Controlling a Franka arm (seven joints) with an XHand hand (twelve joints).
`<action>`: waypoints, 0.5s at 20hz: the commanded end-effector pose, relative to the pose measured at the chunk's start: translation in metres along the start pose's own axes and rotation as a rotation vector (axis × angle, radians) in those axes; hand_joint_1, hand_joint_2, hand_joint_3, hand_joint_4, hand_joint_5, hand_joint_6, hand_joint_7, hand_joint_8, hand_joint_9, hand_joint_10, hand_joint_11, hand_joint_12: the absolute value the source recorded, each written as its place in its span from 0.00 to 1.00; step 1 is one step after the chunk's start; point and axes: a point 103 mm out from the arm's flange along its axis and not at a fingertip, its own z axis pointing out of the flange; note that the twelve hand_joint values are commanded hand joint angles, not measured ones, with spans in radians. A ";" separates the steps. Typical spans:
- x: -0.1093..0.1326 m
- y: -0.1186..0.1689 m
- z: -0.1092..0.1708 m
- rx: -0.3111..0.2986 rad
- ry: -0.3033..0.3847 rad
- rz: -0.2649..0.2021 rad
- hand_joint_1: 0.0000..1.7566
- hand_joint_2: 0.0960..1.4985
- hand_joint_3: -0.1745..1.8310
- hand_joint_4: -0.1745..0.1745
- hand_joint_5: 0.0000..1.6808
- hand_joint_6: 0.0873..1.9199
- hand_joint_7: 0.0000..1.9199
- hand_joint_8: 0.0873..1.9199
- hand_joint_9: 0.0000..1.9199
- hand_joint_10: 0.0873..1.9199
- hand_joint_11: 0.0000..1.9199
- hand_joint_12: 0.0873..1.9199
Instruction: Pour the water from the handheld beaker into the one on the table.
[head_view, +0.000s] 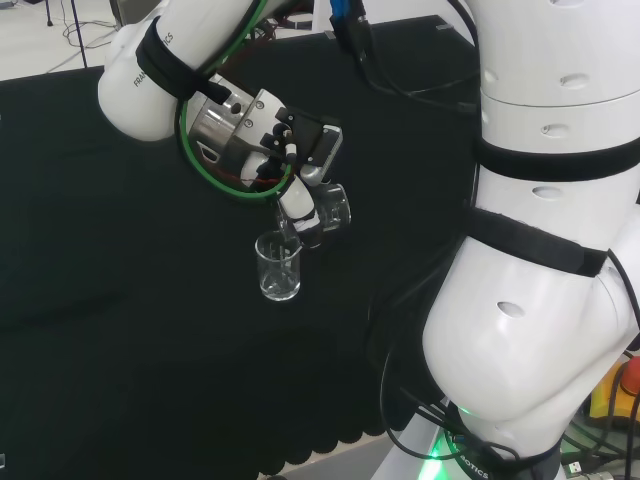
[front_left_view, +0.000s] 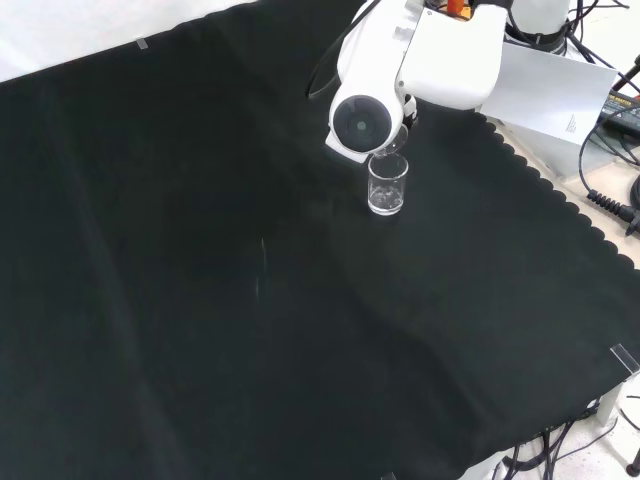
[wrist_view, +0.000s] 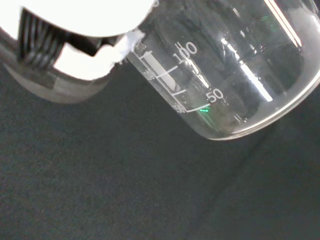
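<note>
You have the hand (head_view: 298, 200) curled round the handheld beaker (head_view: 334, 205), which it holds tipped well over just above and beside the beaker on the tabletop (head_view: 278, 266). Take that standing beaker as your landmark: in the head view it sits upright on the black cloth (head_view: 100, 250), and the tilted beaker's mouth hangs right over its rim, up and to the right of it. You cannot make out from that view whether the two rims touch.

In the front view the standing beaker (front_left_view: 387, 186) shows plainly, but a big white arm link (front_left_view: 375, 100) with its round grey cap stands directly above it and covers the hand; only a glint of clear glass peeks out between link and rim.

The wrist view gives you the tilted beaker's wall (wrist_view: 225, 70) with its printed scale, its mouth cut off at the edge. Whether water is left inside is hard to tell through the clear glass.
</note>
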 end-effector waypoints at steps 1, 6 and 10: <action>-0.001 0.000 0.000 0.003 -0.014 0.000 0.74 0.37 0.46 0.00 0.74 0.36 0.67 0.34 0.92 0.00 0.73 0.33; -0.001 0.000 0.000 0.009 -0.021 0.001 0.74 0.37 0.46 0.00 0.74 0.36 0.67 0.34 0.91 0.00 0.73 0.33; -0.001 0.001 0.000 0.011 -0.023 0.000 0.74 0.37 0.46 0.00 0.74 0.36 0.67 0.34 0.91 0.00 0.73 0.33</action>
